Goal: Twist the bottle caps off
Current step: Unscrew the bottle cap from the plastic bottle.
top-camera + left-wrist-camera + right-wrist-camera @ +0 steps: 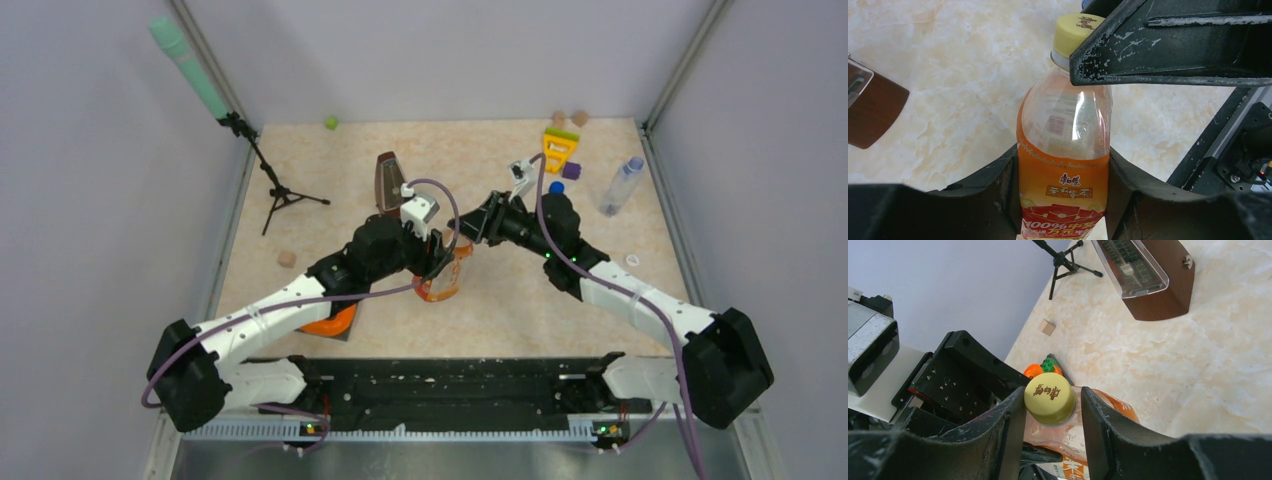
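The squat orange-tinted bottle (1068, 115) (445, 285) is held off the table at mid-table. My left gripper (1063, 155) (440, 262) is shut on its labelled body. The yellow cap (1050, 397) (1075, 30) sits on the bottle's neck. My right gripper (1052, 399) (470, 235) comes in from the right and is part open around the yellow cap, one finger (1168, 45) covering its side. A slim clear bottle (621, 186) stands at the far right. A loose blue cap (556, 187) and a white cap (632, 260) rest on the table.
A brown metronome (388, 182) (1148, 280) stands just behind the arms. A microphone stand (270, 185) is at the back left. A yellow toy (558, 148), a purple block (571, 170) and tan discs (570, 118) sit back right. A wooden cube (287, 258) lies left.
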`<state>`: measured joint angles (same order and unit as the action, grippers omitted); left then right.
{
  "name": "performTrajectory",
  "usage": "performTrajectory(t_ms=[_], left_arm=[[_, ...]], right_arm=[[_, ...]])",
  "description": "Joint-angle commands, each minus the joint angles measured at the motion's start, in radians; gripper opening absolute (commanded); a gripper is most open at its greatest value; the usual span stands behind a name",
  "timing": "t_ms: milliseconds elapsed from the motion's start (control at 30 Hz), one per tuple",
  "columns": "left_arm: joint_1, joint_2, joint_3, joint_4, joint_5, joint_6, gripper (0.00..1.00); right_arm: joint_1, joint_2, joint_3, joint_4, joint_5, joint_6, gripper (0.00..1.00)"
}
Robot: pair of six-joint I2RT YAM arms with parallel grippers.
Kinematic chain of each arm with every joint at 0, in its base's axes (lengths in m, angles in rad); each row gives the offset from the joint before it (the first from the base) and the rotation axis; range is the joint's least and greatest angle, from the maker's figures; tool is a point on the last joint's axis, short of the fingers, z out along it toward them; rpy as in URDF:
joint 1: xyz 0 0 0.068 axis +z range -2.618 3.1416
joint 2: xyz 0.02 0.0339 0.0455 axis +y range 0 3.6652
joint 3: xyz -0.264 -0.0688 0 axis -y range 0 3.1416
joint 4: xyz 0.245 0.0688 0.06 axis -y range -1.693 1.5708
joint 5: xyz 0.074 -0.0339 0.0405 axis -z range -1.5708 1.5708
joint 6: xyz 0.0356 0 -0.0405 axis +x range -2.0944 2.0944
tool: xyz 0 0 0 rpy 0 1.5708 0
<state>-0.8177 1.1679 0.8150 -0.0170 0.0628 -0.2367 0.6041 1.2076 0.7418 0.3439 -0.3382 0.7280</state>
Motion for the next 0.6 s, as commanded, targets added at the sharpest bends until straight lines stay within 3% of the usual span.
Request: performTrajectory(t_ms=[0,267,467,567], left_arm=[[-0.004,-0.007,0.035,0.047,0.012,-0.002,0.0],[-0.003,-0.008,0.035,0.046,0.014,0.0,0.0],[-0.003,-0.008,0.037,0.038,0.019,0.008,0.0],[-0.003,-0.01,0.034,0.042,0.023,0.004,0.0]], right_arm=[[0.011,-0.009,0.05,0.024,0.028,-0.022,0.43],[0.011,0.001,0.056,0.048,0.048,-0.013,0.5],[0.011,0.0,0.045,0.088,0.062,-0.002,0.42],[0.011,-0.005,0.045,0.09,0.064,0.0,0.29]])
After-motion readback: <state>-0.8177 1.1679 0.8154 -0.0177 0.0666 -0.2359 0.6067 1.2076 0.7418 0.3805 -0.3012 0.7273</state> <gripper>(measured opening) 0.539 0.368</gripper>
